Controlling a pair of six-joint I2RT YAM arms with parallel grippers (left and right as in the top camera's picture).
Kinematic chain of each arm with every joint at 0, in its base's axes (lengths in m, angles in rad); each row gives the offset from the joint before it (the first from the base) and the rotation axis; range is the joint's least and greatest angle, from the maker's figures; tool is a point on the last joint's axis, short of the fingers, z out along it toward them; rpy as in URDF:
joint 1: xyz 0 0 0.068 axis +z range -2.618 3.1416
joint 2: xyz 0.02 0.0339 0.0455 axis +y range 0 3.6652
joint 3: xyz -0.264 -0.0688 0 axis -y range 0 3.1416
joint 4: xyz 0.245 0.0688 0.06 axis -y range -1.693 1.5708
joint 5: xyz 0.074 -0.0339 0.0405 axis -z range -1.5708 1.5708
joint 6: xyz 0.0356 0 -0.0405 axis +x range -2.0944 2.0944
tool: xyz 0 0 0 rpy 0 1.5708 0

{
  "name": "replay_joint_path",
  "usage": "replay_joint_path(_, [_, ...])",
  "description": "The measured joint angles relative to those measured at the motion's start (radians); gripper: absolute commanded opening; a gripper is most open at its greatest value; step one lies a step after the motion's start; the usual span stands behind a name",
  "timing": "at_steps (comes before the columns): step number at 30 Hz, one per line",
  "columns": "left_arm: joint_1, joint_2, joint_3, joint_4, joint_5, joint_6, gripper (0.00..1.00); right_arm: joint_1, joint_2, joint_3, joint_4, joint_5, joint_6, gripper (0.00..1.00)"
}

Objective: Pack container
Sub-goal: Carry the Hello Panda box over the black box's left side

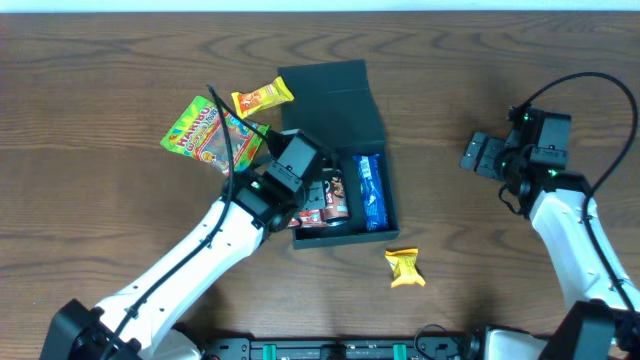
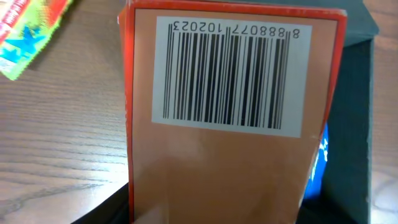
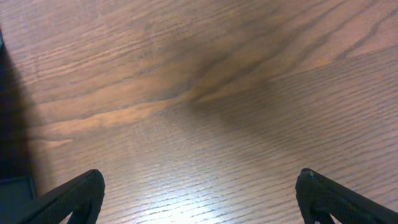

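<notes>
The container (image 1: 335,100) is a dark square box with its lid open toward the back, also seen in the left wrist view (image 2: 351,124). Inside lie a blue packet (image 1: 371,190) and red-brown packets (image 1: 337,203). My left gripper (image 1: 300,185) is over the container's left part, half open around an orange-red snack box (image 2: 230,124) with a barcode, which fills the left wrist view and hides the fingers. The blue packet (image 2: 318,165) shows beside it. My right gripper (image 1: 485,155) is open and empty over bare wood to the right (image 3: 199,177).
A green Haribo bag (image 1: 208,135) lies left of the container, also in the left wrist view (image 2: 28,34). A yellow-orange packet (image 1: 262,97) lies by the lid's left corner. A yellow candy (image 1: 404,267) lies in front of the container.
</notes>
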Motion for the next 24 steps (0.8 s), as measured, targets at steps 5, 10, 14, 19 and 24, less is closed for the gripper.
replay_joint_path(5, [-0.008, 0.0, 0.0, 0.001, -0.053, -0.01, 0.53, 0.0, 0.0, 0.0, 0.0, 0.0, 0.0, 0.99])
replay_joint_path(10, [-0.008, 0.019, 0.0, 0.008, -0.082, -0.012, 0.53, 0.0, 0.0, 0.0, 0.0, 0.0, 0.0, 0.99])
replay_joint_path(14, [-0.008, 0.077, 0.0, 0.037, -0.094, -0.013, 0.53, 0.0, 0.0, 0.0, 0.0, 0.0, 0.0, 0.99])
replay_joint_path(19, [-0.01, 0.147, 0.0, 0.068, -0.093, -0.013, 0.52, 0.0, 0.0, 0.0, 0.0, 0.0, 0.0, 0.99])
replay_joint_path(24, [-0.015, 0.202, 0.006, 0.081, -0.084, -0.013, 0.52, 0.0, 0.0, 0.0, 0.0, 0.0, 0.0, 0.99])
